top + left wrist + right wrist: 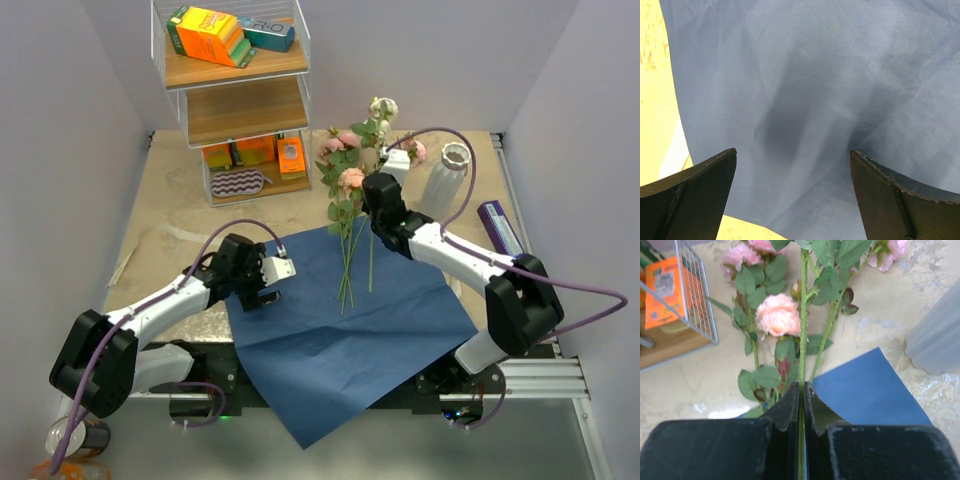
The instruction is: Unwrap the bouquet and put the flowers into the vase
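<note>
The bouquet's blue paper [340, 350] lies spread flat on the table, with the flowers [350, 180] loose across its far edge, blooms pointing away. My right gripper [374, 186] is shut on one long green stem [803, 315], which runs up between its jaws [801, 385]. A pink rose [778, 315] and leaves lie just left of that stem. The white ribbed vase [447, 180] stands upright to the right of the flowers, blurred at the edge of the right wrist view [937, 340]. My left gripper [262, 295] hangs open over the paper's left edge [792, 152], holding nothing.
A wire shelf rack [235, 100] with orange and teal boxes stands at the back left, close to the blooms [695, 300]. A purple box [498, 228] lies near the right edge, past the vase. Bare tan tabletop [655, 100] shows left of the paper.
</note>
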You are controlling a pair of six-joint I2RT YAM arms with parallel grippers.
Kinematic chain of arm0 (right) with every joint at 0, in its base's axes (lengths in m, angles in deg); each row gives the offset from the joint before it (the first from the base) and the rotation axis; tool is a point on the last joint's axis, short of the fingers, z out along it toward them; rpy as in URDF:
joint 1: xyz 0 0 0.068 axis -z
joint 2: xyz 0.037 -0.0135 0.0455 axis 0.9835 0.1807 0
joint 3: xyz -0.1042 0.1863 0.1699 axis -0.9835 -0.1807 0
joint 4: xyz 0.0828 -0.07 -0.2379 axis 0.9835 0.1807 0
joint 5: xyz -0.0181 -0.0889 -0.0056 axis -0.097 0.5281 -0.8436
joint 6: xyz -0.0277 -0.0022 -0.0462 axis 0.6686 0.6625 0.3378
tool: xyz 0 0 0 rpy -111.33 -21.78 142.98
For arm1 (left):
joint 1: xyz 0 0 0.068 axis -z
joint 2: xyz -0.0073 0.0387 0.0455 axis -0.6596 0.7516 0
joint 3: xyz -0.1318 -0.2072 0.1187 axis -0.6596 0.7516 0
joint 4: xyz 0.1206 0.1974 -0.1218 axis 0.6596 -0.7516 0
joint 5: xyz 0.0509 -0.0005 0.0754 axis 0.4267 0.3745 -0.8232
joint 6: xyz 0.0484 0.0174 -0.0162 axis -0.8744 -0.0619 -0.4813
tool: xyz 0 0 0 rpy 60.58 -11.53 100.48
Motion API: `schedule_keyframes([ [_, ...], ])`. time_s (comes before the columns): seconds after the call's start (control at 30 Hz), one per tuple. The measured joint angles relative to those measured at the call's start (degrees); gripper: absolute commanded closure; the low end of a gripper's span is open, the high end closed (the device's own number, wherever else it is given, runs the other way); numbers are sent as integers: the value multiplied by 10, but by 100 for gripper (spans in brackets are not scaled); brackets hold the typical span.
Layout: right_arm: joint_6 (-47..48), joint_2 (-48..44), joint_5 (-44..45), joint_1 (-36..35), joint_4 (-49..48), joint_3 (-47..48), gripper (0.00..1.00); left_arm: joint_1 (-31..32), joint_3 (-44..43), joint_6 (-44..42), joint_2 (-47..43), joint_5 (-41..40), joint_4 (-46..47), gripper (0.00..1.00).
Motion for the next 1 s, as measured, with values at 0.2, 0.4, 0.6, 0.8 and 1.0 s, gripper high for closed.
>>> schedule_keyframes([
  [0.2, 31, -55, 1, -24, -50, -101, 100, 0, 0, 0, 0, 0, 2, 0],
  [0.4, 60, -147, 1, -32, -72, -108, 100, 0, 0, 8, 0, 0, 3, 0],
  [0.6, 92, -199, -11, -34, -86, -45, 100, 0, 0, 15, 0, 4, 3, 0],
  [0.8, 81, -129, -38, -34, -36, -16, 66, 0, -7, 28, -1, 11, 2, 0],
  [1.0, 50, 85, -80, -26, 106, 31, 48, 0, -7, 28, -7, 11, 1, 0],
])
